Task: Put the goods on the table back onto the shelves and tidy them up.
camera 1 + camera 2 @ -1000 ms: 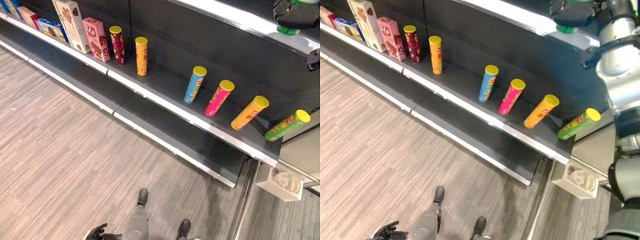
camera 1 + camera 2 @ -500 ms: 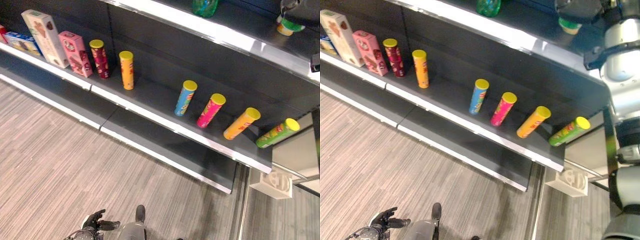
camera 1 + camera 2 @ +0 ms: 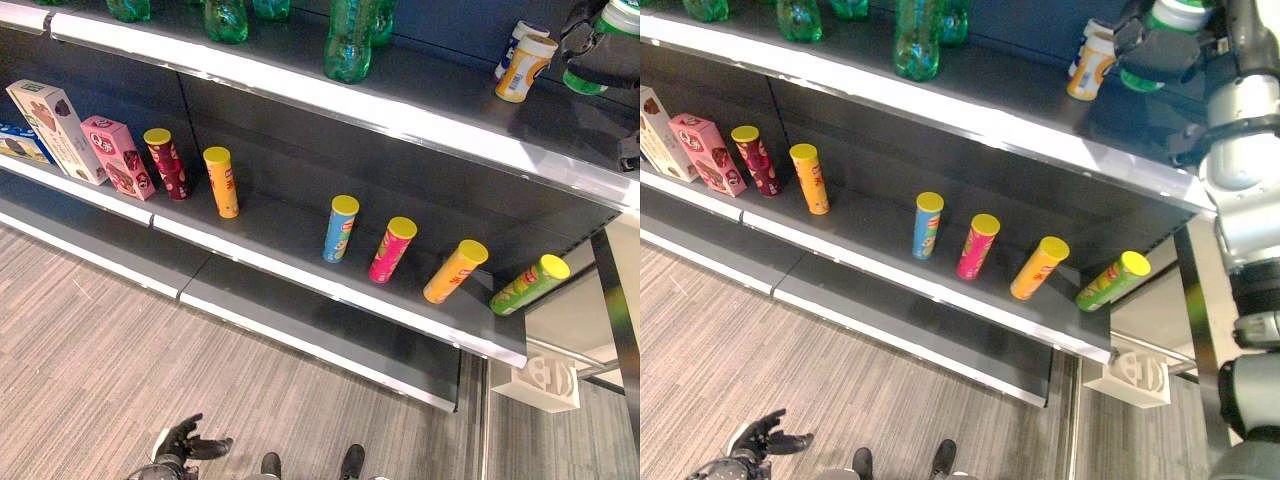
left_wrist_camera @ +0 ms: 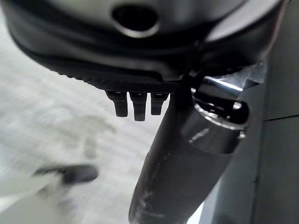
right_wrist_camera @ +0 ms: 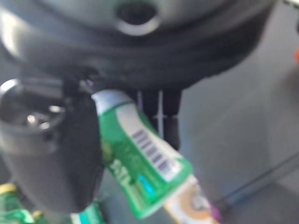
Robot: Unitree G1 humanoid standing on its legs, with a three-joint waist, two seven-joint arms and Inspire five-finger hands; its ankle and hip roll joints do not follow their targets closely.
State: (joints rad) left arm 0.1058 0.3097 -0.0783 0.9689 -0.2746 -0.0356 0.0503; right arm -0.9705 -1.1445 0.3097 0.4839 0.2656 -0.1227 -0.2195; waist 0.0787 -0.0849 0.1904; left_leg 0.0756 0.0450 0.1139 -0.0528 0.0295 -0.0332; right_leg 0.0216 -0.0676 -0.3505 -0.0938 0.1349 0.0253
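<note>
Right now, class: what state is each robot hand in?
Left robot hand: open, holding nothing, low over the floor.
Right robot hand: shut on a green bottle, up at the top shelf.

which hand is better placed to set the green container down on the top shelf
The right. The right hand is already up at the top shelf, curled round the green white-capped container, beside the small white and orange cup. The left hand hangs low near the floor, holding nothing.
</note>
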